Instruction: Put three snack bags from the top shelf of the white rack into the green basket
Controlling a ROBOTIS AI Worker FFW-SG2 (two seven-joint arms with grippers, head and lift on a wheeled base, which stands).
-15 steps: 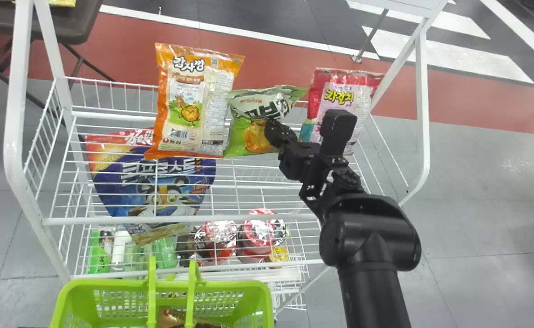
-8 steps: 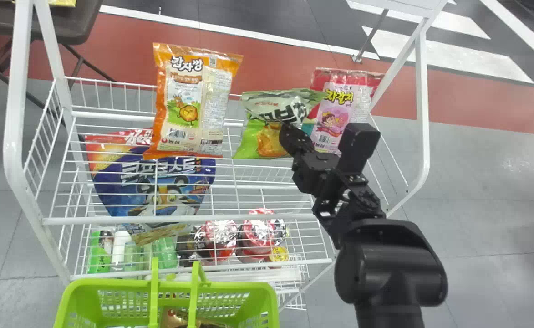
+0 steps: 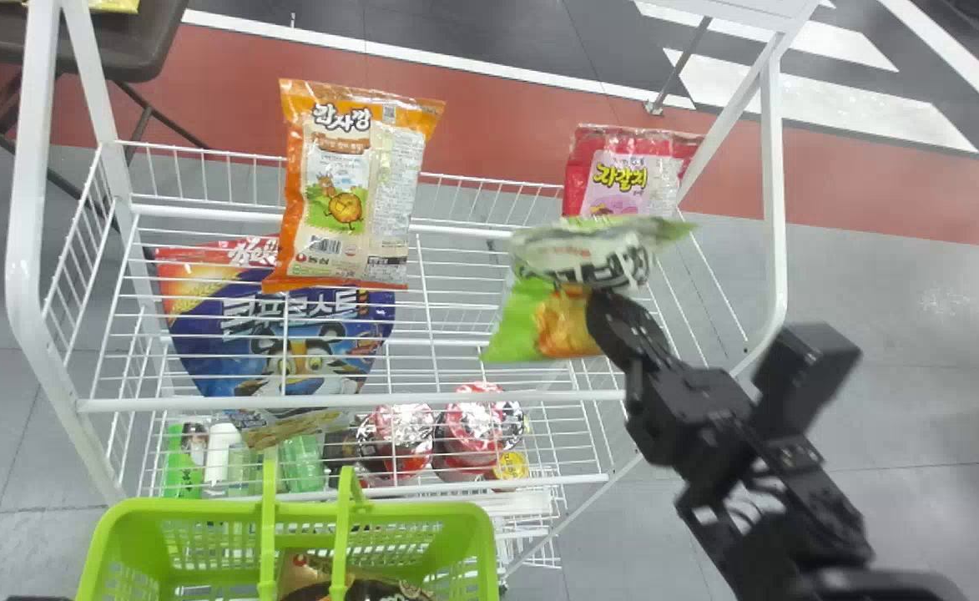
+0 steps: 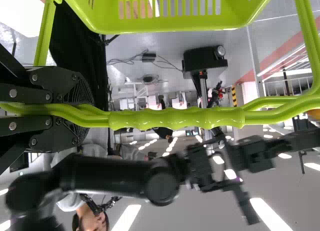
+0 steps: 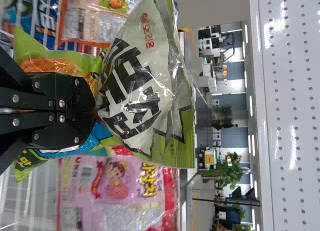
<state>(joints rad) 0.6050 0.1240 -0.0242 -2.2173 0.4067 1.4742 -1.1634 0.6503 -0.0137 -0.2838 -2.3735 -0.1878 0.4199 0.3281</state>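
Observation:
In the head view my right gripper (image 3: 602, 305) is shut on the green snack bag (image 3: 543, 321), holding it over the right part of the rack's top shelf (image 3: 456, 229). The right wrist view shows the gripper (image 5: 95, 111) pinching the middle of the green snack bag (image 5: 135, 86). An orange snack bag (image 3: 355, 184) stands at the shelf's left, a pink-red one (image 3: 627, 179) at its right. The green basket (image 3: 485, 534) is at the bottom edge, a brown bag (image 3: 305, 576) inside. In the left wrist view my left gripper (image 4: 87, 111) is shut on the basket handle (image 4: 175, 118).
A blue cereal bag (image 3: 289, 342) leans at the rack's left, below the orange bag. Red-lidded cups (image 3: 472, 426) and bottles stand on a lower shelf. White posts (image 3: 26, 250) frame both sides of the rack, and its front rail (image 3: 456, 397) lies between shelf and basket.
My right arm has drawn back toward the right and the front, carrying the green bag away from beside the orange bag. The basket has shifted slightly.

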